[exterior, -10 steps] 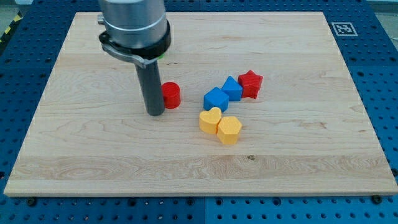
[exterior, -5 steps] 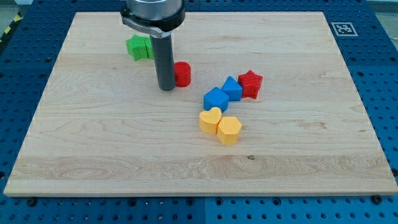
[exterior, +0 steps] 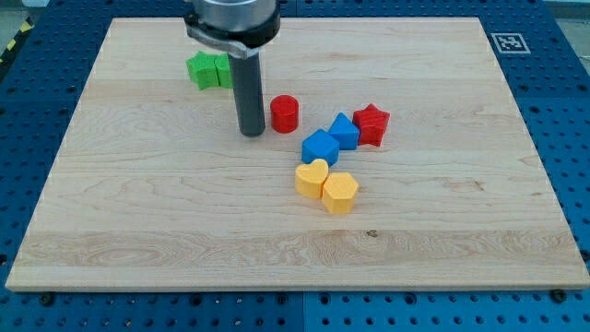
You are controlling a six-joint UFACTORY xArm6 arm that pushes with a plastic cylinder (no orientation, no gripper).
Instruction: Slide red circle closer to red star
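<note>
The red circle (exterior: 285,113) stands on the wooden board (exterior: 138,212) near its middle. The red star (exterior: 371,124) lies to its right, with a gap between them. My tip (exterior: 251,133) is just left of the red circle, a small gap apart from it. Two blue blocks (exterior: 331,138) sit between and below, touching the red star's left side.
A yellow heart (exterior: 312,178) and a yellow hexagon-like block (exterior: 340,193) lie below the blue blocks. Two green blocks (exterior: 207,70) sit at the upper left, partly behind the rod. A marker tag (exterior: 508,42) is at the board's top right corner.
The red circle has been pushed up and to the right, towards the red star. My tip moved the same way and now stands a little apart from it.
</note>
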